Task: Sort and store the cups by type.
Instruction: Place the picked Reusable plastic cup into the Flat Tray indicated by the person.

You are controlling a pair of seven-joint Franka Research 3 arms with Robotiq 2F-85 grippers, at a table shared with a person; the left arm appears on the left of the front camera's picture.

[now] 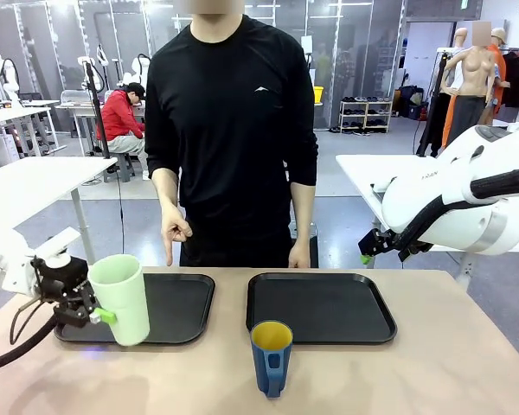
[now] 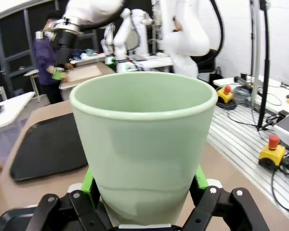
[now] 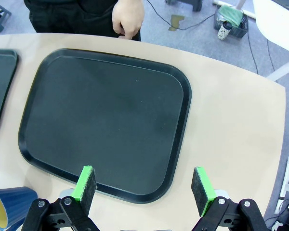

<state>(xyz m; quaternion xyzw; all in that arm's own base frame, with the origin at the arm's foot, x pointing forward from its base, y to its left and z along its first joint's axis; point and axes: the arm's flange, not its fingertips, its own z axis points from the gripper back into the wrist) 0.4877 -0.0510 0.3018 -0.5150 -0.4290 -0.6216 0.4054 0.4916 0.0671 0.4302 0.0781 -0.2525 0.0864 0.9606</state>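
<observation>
The mint-green tumbler (image 2: 144, 144) stands upright in my left gripper (image 2: 144, 185), pads clamped on its lower wall, a black tray (image 1: 186, 298) just beyond. My right gripper (image 3: 143, 187) hangs spread wide above a second tray (image 3: 106, 120), the blue mug (image 3: 9, 207) off to its side. Farther off, a person's hand (image 1: 173, 232) points downward.
</observation>
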